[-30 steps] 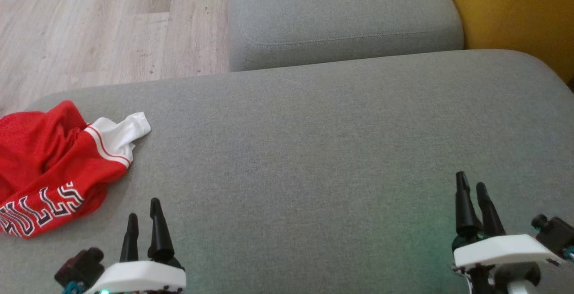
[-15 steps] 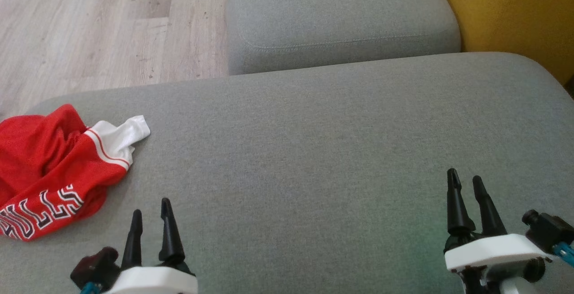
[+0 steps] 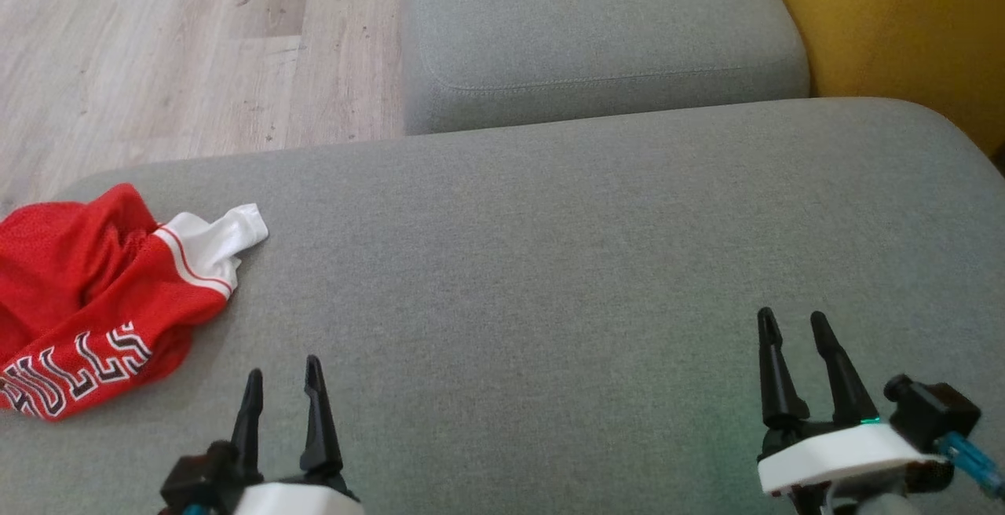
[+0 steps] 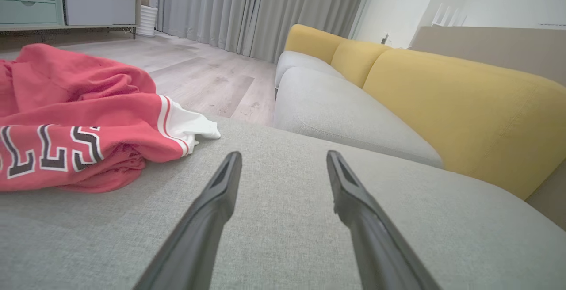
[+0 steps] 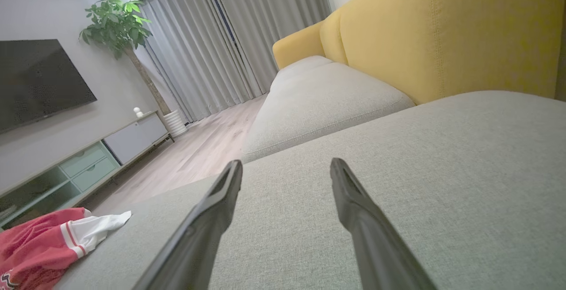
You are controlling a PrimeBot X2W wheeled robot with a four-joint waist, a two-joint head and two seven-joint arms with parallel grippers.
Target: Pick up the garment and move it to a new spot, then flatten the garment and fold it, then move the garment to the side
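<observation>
2 spread wide, empty: left gripper, right gripper.

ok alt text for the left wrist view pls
A crumpled red garment with white trim lies on a grey sofa cushion, ahead and left of the open, empty left gripper. Yellow backrests and grey curtains stand behind.

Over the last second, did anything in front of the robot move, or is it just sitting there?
Both grippers shifted a little inward in the head view: the left gripper slid rightward, the right gripper leftward. Nothing was grabbed or released; both stay open and empty. The red garment lies crumpled in the same place on the grey cushion, untouched.
</observation>
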